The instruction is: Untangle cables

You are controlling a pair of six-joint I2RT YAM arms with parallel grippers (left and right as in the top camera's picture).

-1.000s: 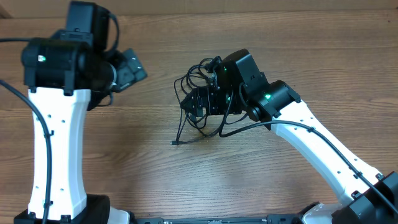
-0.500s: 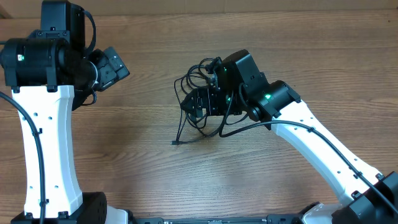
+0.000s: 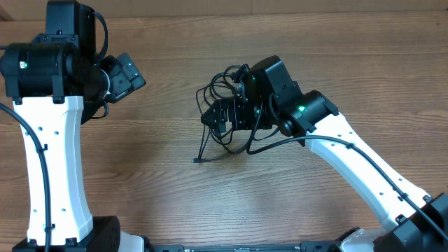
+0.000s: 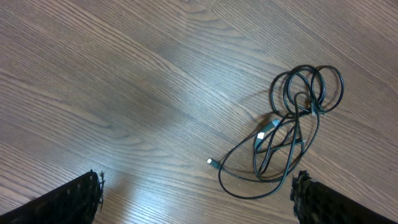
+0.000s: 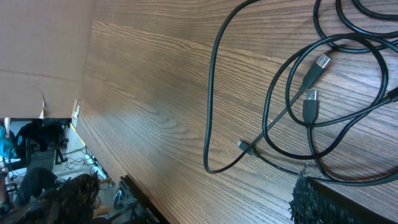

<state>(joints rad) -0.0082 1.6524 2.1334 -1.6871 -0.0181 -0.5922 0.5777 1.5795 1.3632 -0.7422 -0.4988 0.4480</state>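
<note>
In the middle of the overhead frame, a bit right of center, the cables (image 3: 213,96) sit in one loose tangle on the wooden table (image 3: 154,189). One thin strand trails down and left out of the pile and ends in a small plug (image 3: 197,161). The right gripper (image 3: 222,116) is parked right over the tangle, so from above it covers a good chunk of the loops.

The right wrist view makes it clearer. The right gripper (image 5: 194,198) has its two fingers way apart at the bottom corners of the frame, with nothing pinched between them. The cords just lie flat on the wood, filling the right half of that frame. Two USB plugs (image 5: 311,99) sit close together inside a loop, and a smaller plug (image 5: 244,146) is just below them. A cardboard wall (image 5: 37,43) takes the upper left corner.

The left gripper (image 3: 126,75) is in the upper left of the overhead frame, well apart from the pile. In its own camera the left gripper (image 4: 198,198) is spread wide too, with bare table between the fingers. The bundle lies on the right side of that frame, with rings at the top and two silver plug ends (image 4: 261,134) poking out toward the left.
</note>
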